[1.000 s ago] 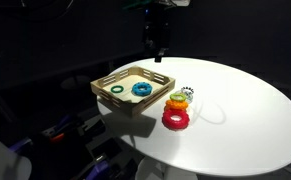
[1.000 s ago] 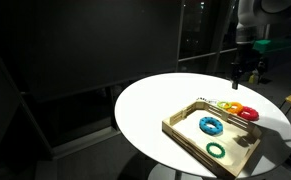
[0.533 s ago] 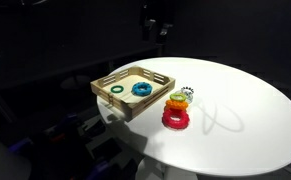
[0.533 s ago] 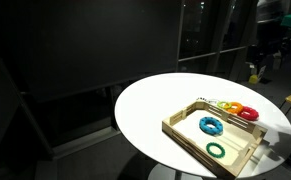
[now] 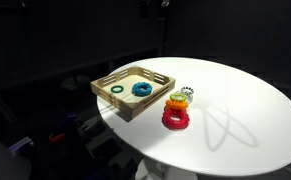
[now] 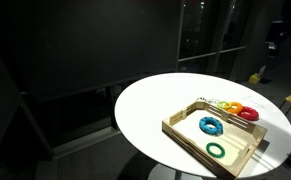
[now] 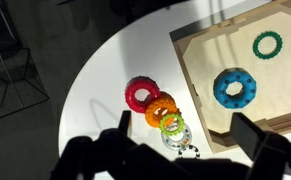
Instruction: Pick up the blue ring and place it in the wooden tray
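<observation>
Far below the gripper point(image 7: 181, 135), inside the wooden tray point(image 7: 185, 75), the blue ring point(image 7: 234, 88) is seen lying flat on the pale base. It is not gripped and is well apart from both fingers. A thin dark green ring point(image 7: 268, 43) lies in the same tray, farther out from the gripper and clear of the blue one.

In the wrist view the two fingers are spread wide at the lower edge of the picture, and nothing is held between them. Directly beneath the gap between them a row of rings rests on the white round table point(image 7: 105, 80), just outside the tray wall: a red ring point(image 7: 140, 94), an orange ring point(image 7: 162, 109) and a light green ring point(image 7: 172, 126).

A second ago the gripper was already well above the table. Since then it has been lifted well away, so that little more than a sliver of the arm is left at the frame edge in both exterior views. The blue ring has stayed where it was in the tray throughout this retreat.

From this the task is judged to be done. The ring has been delivered and released, and the arm is being withdrawn, so no further grasp appears to be called for.
</observation>
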You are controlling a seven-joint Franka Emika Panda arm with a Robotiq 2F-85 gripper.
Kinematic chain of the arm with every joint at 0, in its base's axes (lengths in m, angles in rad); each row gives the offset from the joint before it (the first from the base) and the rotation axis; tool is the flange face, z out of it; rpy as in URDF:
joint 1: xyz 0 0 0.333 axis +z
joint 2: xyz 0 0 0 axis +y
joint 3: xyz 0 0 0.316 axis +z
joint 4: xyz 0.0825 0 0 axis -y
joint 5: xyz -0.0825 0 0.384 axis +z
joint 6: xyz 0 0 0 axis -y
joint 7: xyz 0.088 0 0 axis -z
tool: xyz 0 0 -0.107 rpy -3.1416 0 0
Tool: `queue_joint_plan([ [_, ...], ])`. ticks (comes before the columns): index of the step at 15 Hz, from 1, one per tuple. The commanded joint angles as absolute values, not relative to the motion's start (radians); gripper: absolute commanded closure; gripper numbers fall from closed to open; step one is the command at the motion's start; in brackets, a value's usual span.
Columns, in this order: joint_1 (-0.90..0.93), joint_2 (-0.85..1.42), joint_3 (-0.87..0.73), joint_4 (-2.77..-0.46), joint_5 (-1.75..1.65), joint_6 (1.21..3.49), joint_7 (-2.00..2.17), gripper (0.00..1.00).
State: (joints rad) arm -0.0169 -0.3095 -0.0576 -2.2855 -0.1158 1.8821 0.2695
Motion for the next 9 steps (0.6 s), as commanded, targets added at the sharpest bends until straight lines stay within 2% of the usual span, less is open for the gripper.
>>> queue_joint_plan([
  [1, -0.047, -0.39, -0.054, -2.322, -0.099, 1.871, 0.22, 0.0],
  [9, -0.057, -0.376, -0.04, -2.321, -0.109, 1.881, 0.24, 0.0],
])
